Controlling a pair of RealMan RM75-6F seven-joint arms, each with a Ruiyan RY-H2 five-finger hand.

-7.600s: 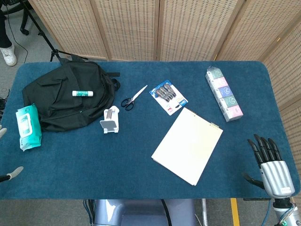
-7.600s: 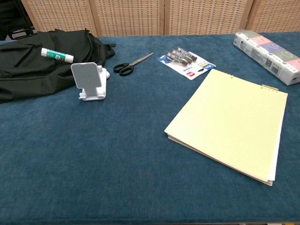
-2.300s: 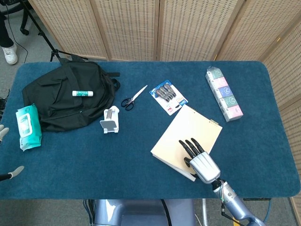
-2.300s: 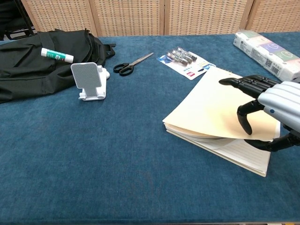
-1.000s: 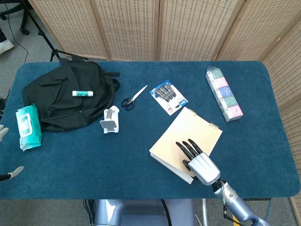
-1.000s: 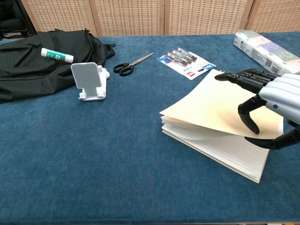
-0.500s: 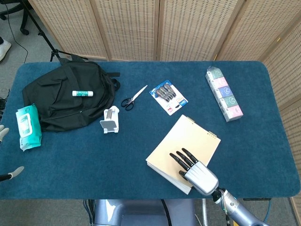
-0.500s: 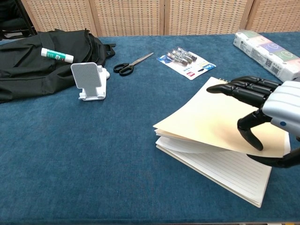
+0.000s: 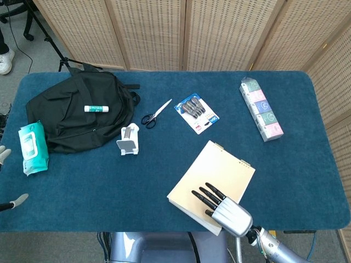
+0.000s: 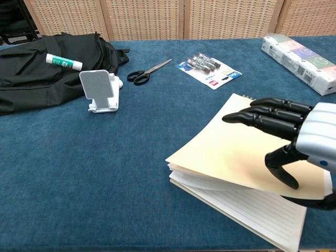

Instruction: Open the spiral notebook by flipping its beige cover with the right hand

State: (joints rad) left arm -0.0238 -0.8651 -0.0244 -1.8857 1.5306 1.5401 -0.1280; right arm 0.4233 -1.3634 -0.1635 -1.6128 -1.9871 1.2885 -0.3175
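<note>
One spiral notebook (image 10: 236, 157) lies in the lower right of the chest view, and my right hand (image 10: 294, 139) pinches its beige cover (image 10: 231, 147), lifted above lined pages. One backpack (image 9: 77, 112) at upper left carries one glue stick (image 9: 96, 108). Of my left hand (image 9: 8, 203) I see only fingertips, state unclear.

Right robot hand (image 9: 227, 211) on notebook (image 9: 213, 176) cover.

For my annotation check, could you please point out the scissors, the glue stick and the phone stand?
scissors (image 9: 148, 119), head view, black handles.
glue stick (image 9: 97, 108), head view, mid-tube.
phone stand (image 10: 97, 85), chest view, grey back plate.
</note>
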